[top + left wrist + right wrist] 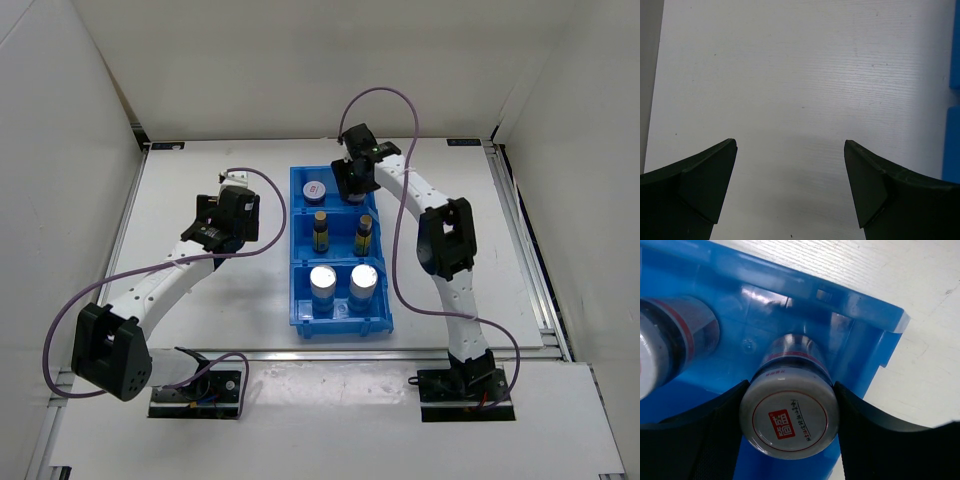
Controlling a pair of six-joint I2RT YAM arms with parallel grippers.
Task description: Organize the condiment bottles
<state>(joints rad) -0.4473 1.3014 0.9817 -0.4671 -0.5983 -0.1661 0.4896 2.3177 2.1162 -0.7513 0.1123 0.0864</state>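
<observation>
Blue plastic bin (340,326) sits mid-table (200,160), split into three rows. Dial ref.: top view, bin centre = dial centre, 12 o'clock = far edge.

Near row: left cylinder (323,283) at 7 o'clock and right cylinder (363,282) at 5 o'clock. Both are white w/ silver tops, upright, just beside each other.

Mid row: left slim bottle (321,231) at 9 o'clock and right slim bottle (364,236) at 3 o'clock. Both are dark w/ yellow labels, upright, apart.

Far row: second jar (318,190) at 11 o'clock, pale lid up.

Right gripper (352,190) hangs over the 1 o'clock compartment and hides its contents from the top view. In the right wrist view its jaws pinch the held jar (789,422) just below the pale lid, one finger touching each side. The held jar stands upright inside the bin's far-right corner. Whether its base rests on the bin floor cannot be told.

Left gripper (232,190) is at approx. 10 o'clock, outside the bin, over the table. Its jaws are spread wide, w/ only table surface showing between the fingers (705,180).
</observation>
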